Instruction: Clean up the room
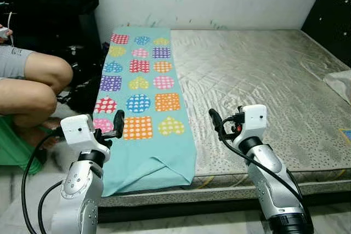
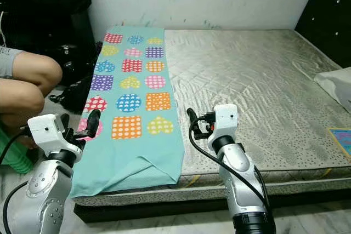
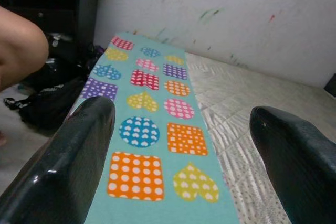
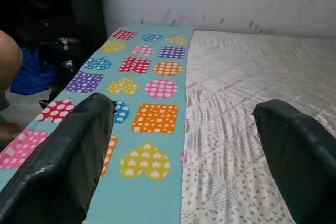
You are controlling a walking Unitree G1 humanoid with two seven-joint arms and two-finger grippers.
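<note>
Soft, even light falling over bed (image 1: 263, 75); no hard shadows. Dark corner sitting at upper left. Head views looking sharp. Close black fingers (image 3: 63, 166) showing blurry, slightly shiny.

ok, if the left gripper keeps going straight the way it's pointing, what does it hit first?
Most likely the wall behind the bed: the left gripper, fingers open, points along the teal patterned blanket toward it. Depth is unclear, but it should pass above the cloth.

A person's knees (image 1: 38, 83) beside a black bag (image 3: 47, 103)
</note>
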